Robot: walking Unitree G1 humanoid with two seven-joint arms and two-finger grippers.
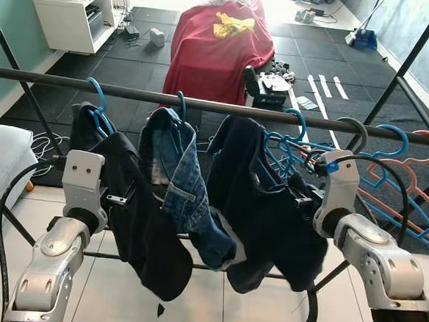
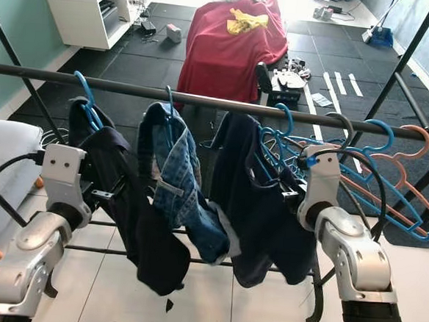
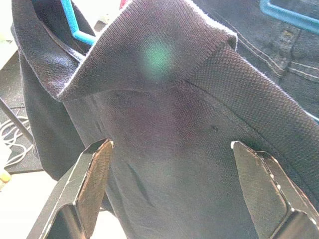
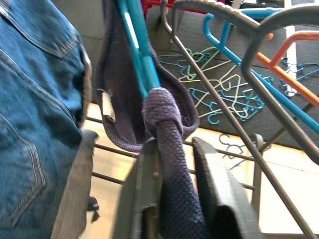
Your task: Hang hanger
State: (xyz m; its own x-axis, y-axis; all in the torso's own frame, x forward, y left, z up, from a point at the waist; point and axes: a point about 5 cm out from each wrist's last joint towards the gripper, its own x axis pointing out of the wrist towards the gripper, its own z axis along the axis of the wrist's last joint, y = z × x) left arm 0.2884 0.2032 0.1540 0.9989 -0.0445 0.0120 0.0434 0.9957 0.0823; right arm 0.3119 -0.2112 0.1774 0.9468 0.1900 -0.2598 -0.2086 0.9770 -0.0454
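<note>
Hanger (image 4: 142,59), blue, hooked on the rail (image 1: 43,77) inside the navy garment (image 1: 269,216) (one of three hung there); right gripper (image 4: 174,199), raised, pinches its navy collar; left gripper (image 3: 174,189), splayed wide, faces the black top (image 1: 133,214)

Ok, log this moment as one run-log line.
task: hang hanger | left gripper: open, at black garment | right gripper: shut on navy garment on blue hanger | rail: three garments hung
</note>
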